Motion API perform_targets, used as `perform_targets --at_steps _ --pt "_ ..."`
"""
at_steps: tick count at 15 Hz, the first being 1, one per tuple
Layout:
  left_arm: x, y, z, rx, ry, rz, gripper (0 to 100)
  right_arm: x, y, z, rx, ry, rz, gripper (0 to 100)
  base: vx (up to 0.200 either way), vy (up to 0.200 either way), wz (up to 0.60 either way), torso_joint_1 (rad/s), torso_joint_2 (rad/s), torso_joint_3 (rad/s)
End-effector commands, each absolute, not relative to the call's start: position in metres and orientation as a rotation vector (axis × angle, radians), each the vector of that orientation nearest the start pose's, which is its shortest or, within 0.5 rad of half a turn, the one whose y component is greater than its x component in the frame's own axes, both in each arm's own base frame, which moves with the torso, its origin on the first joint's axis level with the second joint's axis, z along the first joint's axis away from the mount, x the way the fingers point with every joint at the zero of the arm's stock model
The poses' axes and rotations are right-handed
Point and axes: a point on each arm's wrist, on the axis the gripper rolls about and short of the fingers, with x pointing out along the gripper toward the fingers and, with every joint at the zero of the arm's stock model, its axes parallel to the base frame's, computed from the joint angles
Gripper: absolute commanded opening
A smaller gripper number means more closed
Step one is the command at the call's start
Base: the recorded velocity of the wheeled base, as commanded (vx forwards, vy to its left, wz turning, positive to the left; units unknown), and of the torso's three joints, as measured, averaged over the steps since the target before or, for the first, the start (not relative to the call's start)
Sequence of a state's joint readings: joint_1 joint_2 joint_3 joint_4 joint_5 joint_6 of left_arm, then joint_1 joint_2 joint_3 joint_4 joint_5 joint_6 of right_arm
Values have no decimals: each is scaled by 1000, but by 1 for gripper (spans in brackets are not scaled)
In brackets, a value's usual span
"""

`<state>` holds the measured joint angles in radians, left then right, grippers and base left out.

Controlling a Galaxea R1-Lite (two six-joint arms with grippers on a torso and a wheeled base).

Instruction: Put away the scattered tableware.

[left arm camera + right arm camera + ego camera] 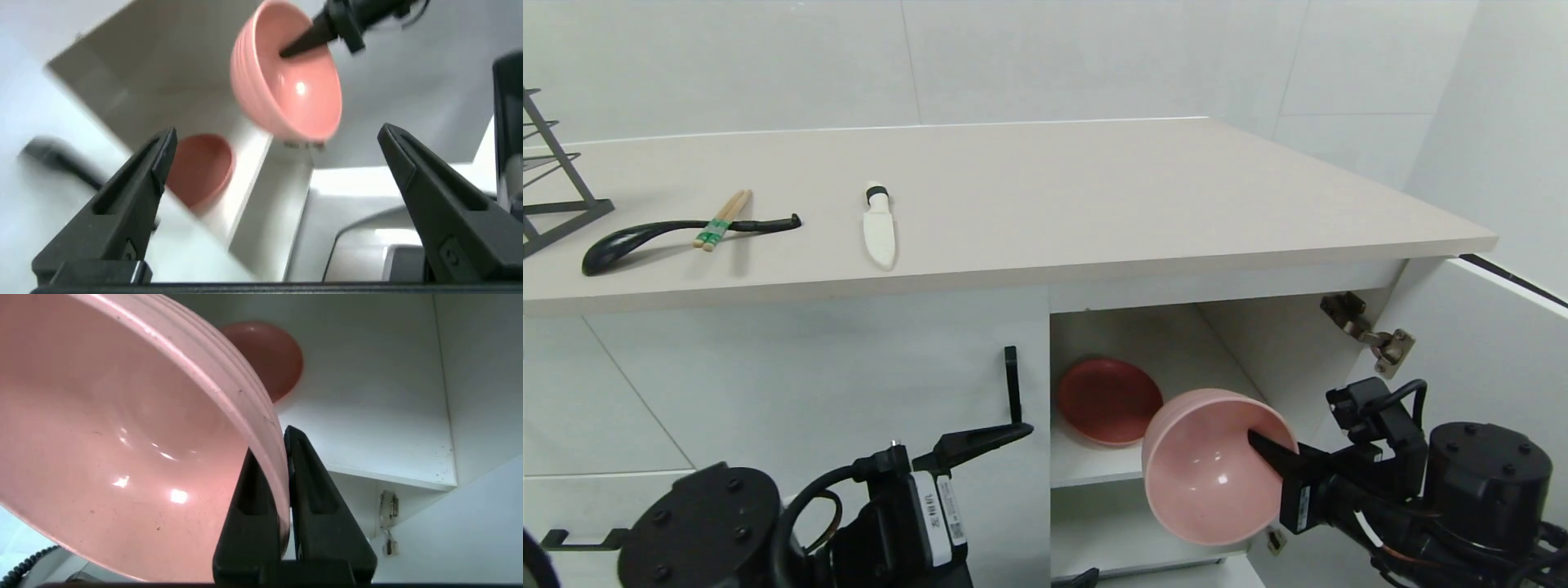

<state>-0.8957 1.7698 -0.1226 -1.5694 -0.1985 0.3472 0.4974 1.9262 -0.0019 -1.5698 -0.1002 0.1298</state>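
Note:
My right gripper (pixel 1270 447) is shut on the rim of a pink bowl (pixel 1213 465), holding it tilted on its side in front of the open cabinet (pixel 1258 343). The rim sits pinched between the fingers (pixel 245 498) in the right wrist view, where the pink bowl (pixel 114 465) looms close. A red plate (pixel 1108 399) lies on the cabinet shelf behind the bowl. My left gripper (pixel 274 196) hangs open and empty low in front of the shut left door, facing the pink bowl (pixel 286 77) and red plate (pixel 200 167). On the counter lie a black ladle (pixel 645 235), chopsticks (pixel 721 219) and a white knife (pixel 879 228).
The cabinet's right door (pixel 1478 343) stands swung open beside my right arm. A black handle (pixel 1011 384) sticks out of the shut left door. A black wire rack (pixel 547 180) stands at the counter's far left. The counter (pixel 1135 188) is bare to the right of the knife.

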Motion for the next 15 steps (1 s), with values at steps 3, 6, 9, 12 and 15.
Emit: perform_targets --at_steps 3,6,9,12,15 --pt "124 -158 100 360 -61 -1091 100 188 99 58 49 355 366 0 0 0 0 0 0 0" --pt "122 -154 99 364 -53 -1088 100 197 110 65 174 321 379 0 0 0 0 0 0 0" --pt "119 -147 107 357 -93 -1074 100 206 115 50 175 372 367 0 0 0 0 0 0 0" --pt "118 -147 108 345 -93 -1073 100 223 124 31 170 414 356 0 0 0 0 0 0 0" --pt "118 -147 108 332 -87 -1073 100 250 140 21 193 376 365 0 0 0 0 0 0 0"
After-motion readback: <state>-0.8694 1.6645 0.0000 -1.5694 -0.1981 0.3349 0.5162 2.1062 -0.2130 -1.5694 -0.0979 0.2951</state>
